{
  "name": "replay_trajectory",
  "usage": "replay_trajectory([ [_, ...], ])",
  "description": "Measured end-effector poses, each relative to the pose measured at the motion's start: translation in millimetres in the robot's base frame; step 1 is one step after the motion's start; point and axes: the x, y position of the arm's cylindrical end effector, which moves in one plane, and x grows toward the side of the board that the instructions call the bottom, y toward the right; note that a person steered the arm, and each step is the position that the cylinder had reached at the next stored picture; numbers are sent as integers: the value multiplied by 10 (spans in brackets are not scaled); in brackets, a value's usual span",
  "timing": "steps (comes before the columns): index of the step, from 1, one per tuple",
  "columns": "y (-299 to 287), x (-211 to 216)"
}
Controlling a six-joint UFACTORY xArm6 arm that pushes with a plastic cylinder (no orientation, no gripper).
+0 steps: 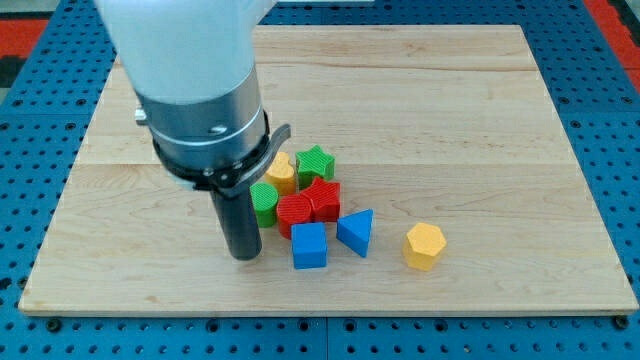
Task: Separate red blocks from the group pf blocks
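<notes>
A pale wooden board (pixel 480 120) lies on blue pegboard. My tip (pixel 243 256), a bare rod with no claw to open or close, stands just left of the cluster, where the red round block (pixel 294 211) and red star block (pixel 323 197) touch, hemmed by the green cylinder (pixel 264 200) and blue cube (pixel 309 245). They look light, rigid and slippery, best pushed low on a flat side.

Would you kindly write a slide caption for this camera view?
My tip rests at the view's left of a block cluster holding two red blocks, with a yellow hexagonal block apart on the wooden board.
</notes>
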Motion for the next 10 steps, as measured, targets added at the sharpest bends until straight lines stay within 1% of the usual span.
replay_trajectory([
  [1,271,-231],
  [3,1061,-426],
  [4,1454,-604],
  [5,1772,-947],
  [6,2014,-1178],
  [7,2338,-1201],
  [8,2071,-1117],
  [10,2648,-1067],
])
